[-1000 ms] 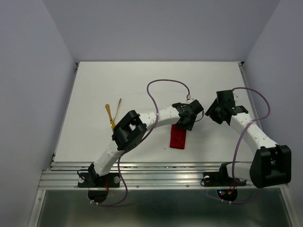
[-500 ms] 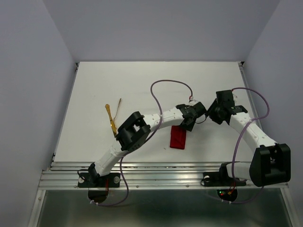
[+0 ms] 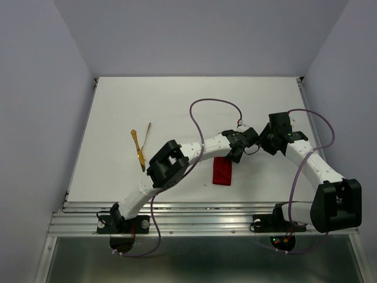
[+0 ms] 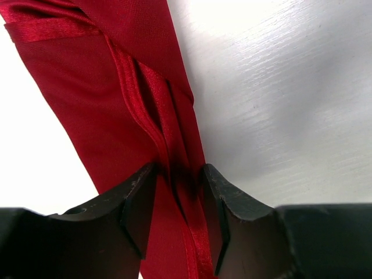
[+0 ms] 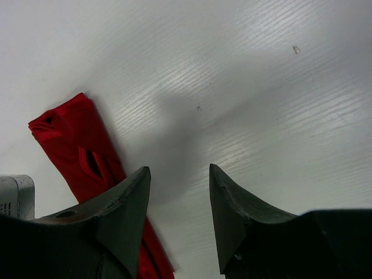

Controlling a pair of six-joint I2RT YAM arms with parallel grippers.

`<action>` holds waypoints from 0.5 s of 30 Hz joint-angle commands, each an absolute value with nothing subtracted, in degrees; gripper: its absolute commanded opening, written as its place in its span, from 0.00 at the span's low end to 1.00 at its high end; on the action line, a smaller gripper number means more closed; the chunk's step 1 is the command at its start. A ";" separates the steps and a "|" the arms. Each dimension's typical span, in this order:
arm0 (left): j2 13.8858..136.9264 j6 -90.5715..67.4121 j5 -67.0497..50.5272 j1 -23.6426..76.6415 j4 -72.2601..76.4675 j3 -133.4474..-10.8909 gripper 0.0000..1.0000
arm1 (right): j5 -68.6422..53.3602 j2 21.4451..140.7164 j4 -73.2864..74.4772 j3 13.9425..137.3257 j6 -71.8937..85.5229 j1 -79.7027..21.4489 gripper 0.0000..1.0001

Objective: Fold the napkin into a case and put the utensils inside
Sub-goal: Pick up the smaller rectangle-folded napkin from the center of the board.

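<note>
One narrow red case (image 3: 222,172) lying mid-way across the table (image 3: 177,106), long axis running near-to-far, far end tipped slightly right, left gripper (image 4: 179,197) astride its raised fold, grip unclear; right gripper (image 5: 177,200) parted, just beside.

White table (image 3: 177,100), folded red napkin (image 3: 222,172) near front, gold knife (image 3: 139,154) and fork (image 3: 147,132) at left

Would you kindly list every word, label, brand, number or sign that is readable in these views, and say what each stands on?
No text can be read anywhere.
On the silvery part at the left edge of the right wrist view: a few tiny dark marks, too small and blurred to read.
On the red napkin, the gold knife, the fork and the white table: no print visible.
</note>
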State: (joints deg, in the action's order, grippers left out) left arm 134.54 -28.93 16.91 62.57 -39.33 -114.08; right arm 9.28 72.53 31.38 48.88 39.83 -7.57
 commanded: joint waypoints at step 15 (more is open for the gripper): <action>136.58 -27.68 21.62 64.16 -43.15 -120.76 0.56 | 8.61 74.00 30.94 50.19 38.58 -7.47 0.51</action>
State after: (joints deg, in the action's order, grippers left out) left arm 135.41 -28.10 20.01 63.79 -41.45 -118.02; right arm 8.56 73.82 31.35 48.88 39.59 -7.57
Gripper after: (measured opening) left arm 0.561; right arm 0.507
